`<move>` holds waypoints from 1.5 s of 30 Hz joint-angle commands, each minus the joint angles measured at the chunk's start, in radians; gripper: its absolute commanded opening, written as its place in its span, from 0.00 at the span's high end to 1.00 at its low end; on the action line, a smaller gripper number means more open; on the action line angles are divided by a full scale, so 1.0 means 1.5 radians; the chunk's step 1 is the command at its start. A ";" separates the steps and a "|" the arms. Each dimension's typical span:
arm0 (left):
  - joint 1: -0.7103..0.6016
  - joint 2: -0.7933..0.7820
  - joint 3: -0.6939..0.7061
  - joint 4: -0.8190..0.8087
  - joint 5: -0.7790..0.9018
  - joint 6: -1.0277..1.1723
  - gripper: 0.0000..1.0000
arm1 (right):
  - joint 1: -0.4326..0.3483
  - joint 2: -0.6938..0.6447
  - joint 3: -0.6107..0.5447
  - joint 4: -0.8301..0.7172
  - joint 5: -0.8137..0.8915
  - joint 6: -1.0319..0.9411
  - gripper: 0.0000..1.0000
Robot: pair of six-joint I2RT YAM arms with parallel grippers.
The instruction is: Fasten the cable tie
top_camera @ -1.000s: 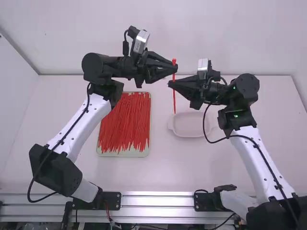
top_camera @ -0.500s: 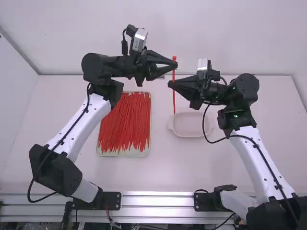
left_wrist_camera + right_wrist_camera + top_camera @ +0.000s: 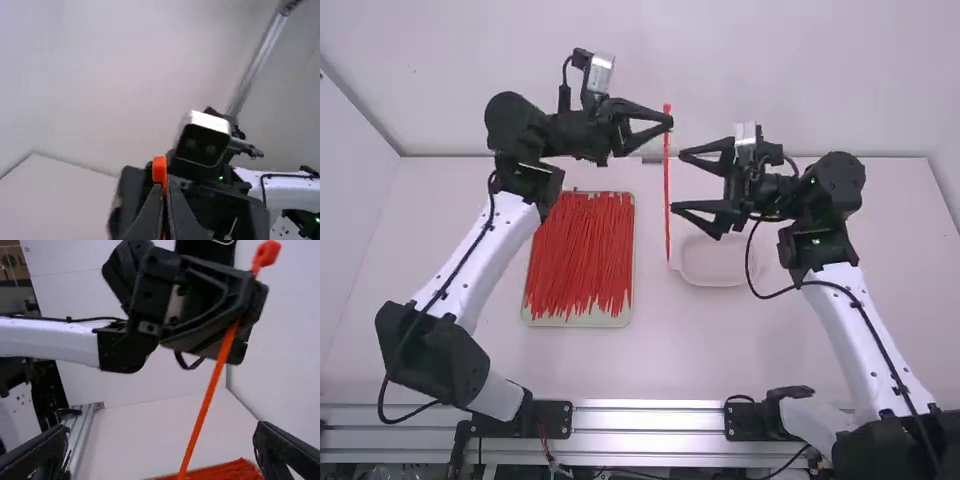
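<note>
The left gripper (image 3: 667, 124) is raised high above the table (image 3: 720, 330), its jaws pressed together on a red cable tie (image 3: 667, 190) just below the tie's head (image 3: 159, 169). The tie hangs straight down from that grip, upright. In the high view its lower end comes down at the near left rim of a white dish (image 3: 715, 268), though whether it touches the dish cannot be told. The right gripper (image 3: 680, 182) faces the left one from the other side at about the middle of the tie's length. Its fingers (image 3: 286, 452) are spread wide apart and hold nothing. In the high view the tips stand just beside the strap, one above the other, with no contact that can be seen. In the right wrist view the tie (image 3: 210, 385) runs slanting through the wide gap between that gripper's fingers, with the left gripper (image 3: 235, 295) clamped near its top. To the left of the dish a flat tray (image 3: 625, 318) holds a dense layer of loose ties (image 3: 582, 255), all red and lying roughly parallel
</note>
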 commanded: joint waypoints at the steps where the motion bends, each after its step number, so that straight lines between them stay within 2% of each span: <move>1: 0.033 -0.002 0.022 -0.027 -0.026 0.019 0.98 | -0.022 0.002 0.020 -0.001 -0.075 0.006 0.01; 6: 0.069 -0.002 0.022 -0.175 -0.078 0.106 0.98 | -0.036 0.002 0.019 -0.002 -0.138 -0.048 0.01; 7: 0.072 -0.002 0.022 -0.240 -0.109 0.151 0.98 | -0.033 0.002 0.019 -0.002 -0.159 -0.078 0.02; 10: 0.068 0.003 0.022 -0.315 -0.154 0.197 0.98 | -0.021 0.002 0.019 -0.002 -0.184 -0.106 0.02; 14: 0.068 0.033 0.022 -0.342 -0.157 0.207 0.98 | -0.008 0.002 0.019 -0.015 -0.184 -0.136 0.02; 17: 0.073 0.062 0.022 -0.360 -0.157 0.207 0.98 | -0.004 0.002 0.019 -0.067 -0.170 -0.143 0.02; 19: 0.077 0.091 0.021 -0.363 -0.152 0.206 0.98 | -0.010 0.002 0.019 -0.132 -0.165 -0.198 0.02; 22: 0.079 0.113 0.021 -0.386 -0.160 0.192 0.98 | -0.024 0.002 0.019 -0.202 -0.166 -0.326 0.02; 24: 0.080 0.128 0.021 -0.410 -0.159 0.170 0.98 | -0.036 0.002 0.019 -0.277 -0.165 -0.467 0.01; 27: 0.084 0.141 0.021 -0.437 -0.143 0.073 0.98 | -0.046 0.002 0.019 -0.360 -0.166 -0.655 0.02; 29: 0.082 0.146 0.021 -0.431 -0.097 -0.044 0.98 | -0.053 0.002 0.019 -0.413 -0.166 -0.800 0.02; 32: 0.082 0.146 0.021 -0.416 -0.054 -0.141 0.98 | -0.053 0.002 0.019 -0.445 -0.166 -0.897 0.01; 34: 0.082 0.146 0.021 -0.395 -0.021 -0.254 0.98 | -0.044 0.002 0.019 -0.456 -0.160 -0.963 0.01; 35: 0.082 0.146 0.021 -0.395 -0.021 -0.254 0.98 | -0.044 0.002 0.019 -0.456 -0.160 -0.963 0.01; 37: 0.074 0.146 0.021 -0.363 0.007 -0.391 0.98 | -0.033 0.002 0.019 -0.450 -0.142 -1.013 0.02; 40: 0.075 0.146 0.021 -0.309 0.031 -0.515 0.98 | -0.016 0.002 0.019 -0.451 -0.108 -1.092 0.01; 45: 0.074 0.146 0.021 -0.198 0.029 -0.618 0.98 | 0.017 0.002 0.019 -0.451 -0.086 -1.229 0.01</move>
